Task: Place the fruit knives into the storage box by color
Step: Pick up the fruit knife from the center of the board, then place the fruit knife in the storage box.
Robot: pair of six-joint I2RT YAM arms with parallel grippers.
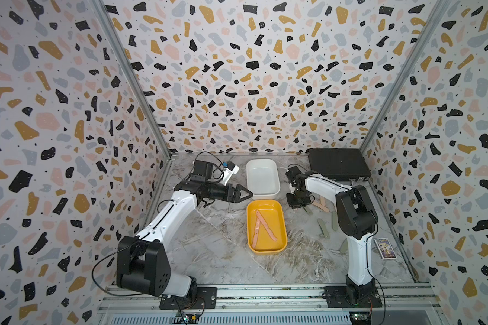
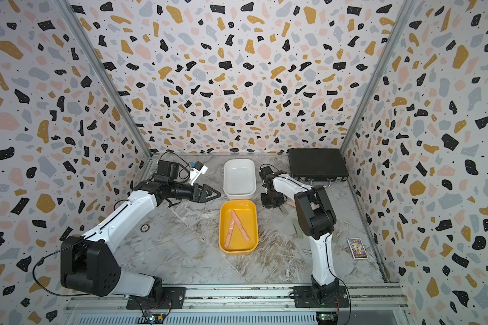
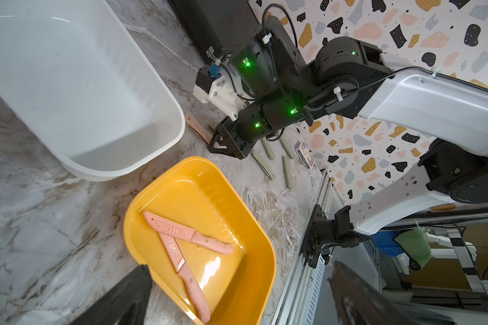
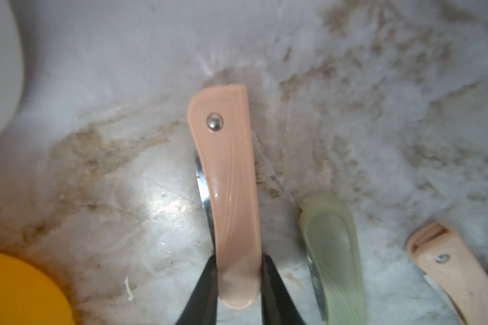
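Currently, I have the right gripper (image 4: 239, 260) clamped narrow on the rounded end of a folded pink knife (image 4: 226, 174), which appears to rest on the surface (image 1: 223, 253) just beside a green knife (image 4: 330, 247). Gripping at the end leaves the body clear for release. The yellow box (image 1: 266, 251) already holds two pink knives (image 1: 267, 227), so I judge it the pink destination. The white box (image 1: 262, 193) is empty, presumably reserved for green. The left gripper (image 1: 243, 194) hovers fully spread and empty near the white box, clear of the transfer path.
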